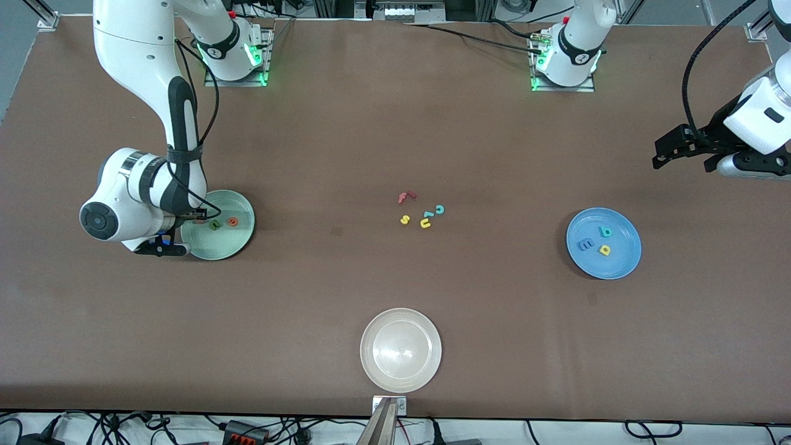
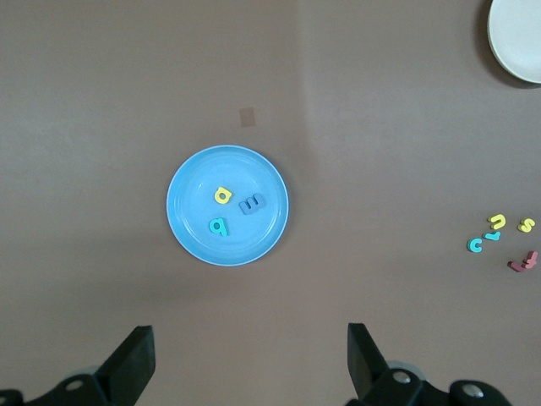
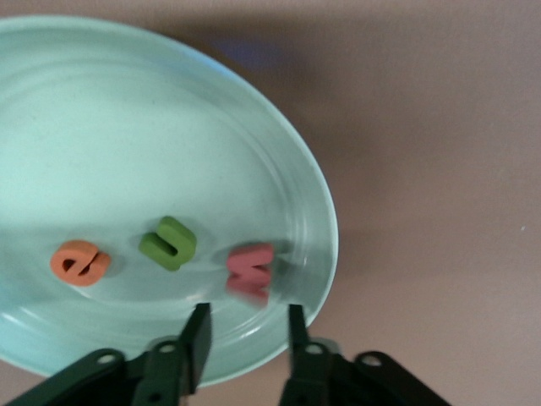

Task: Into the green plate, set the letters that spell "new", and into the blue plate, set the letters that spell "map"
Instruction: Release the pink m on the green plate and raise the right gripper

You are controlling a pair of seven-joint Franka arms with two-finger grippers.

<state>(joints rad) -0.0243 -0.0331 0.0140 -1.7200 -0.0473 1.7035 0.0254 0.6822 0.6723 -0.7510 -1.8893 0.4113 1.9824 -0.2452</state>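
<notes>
Brown matting covers the whole table (image 1: pixel 346 142) you are working at, with both arm bases fixed along its top edge. Toward the right arm's end you have the green plate (image 1: pixel 238 244), and the right gripper (image 3: pixel 245 334) sits low over its rim with the fingers parted and nothing between them. In that plate lie all three of the "new" pieces in a row: the orange "e" (image 3: pixel 79 262), the dark green "n" (image 3: pixel 168 243) and the pinkish-red "w" (image 3: pixel 251 271), the "w" blurred and just ahead of the fingertips. Toward the left arm's end you see the blue plate (image 1: pixel 621 262) holding the blue "m" (image 2: pixel 252 204), the teal "a" (image 2: pixel 219 226) and the yellow "p" (image 2: pixel 222 195), close together near its middle. Your left gripper (image 2: pixel 249 359) waits high over bare table at that end, its fingers spread wide and empty. Mid-table, well apart from both plates, a small cluster is left: red at one side, the teal "c" (image 1: pixel 440 209), another teal piece, the yellow "s" (image 1: pixel 405 219) and the yellow "u" (image 1: pixel 425 224). Nearest the front camera stands the whitish-beige plate (image 1: pixel 371 364)
</notes>
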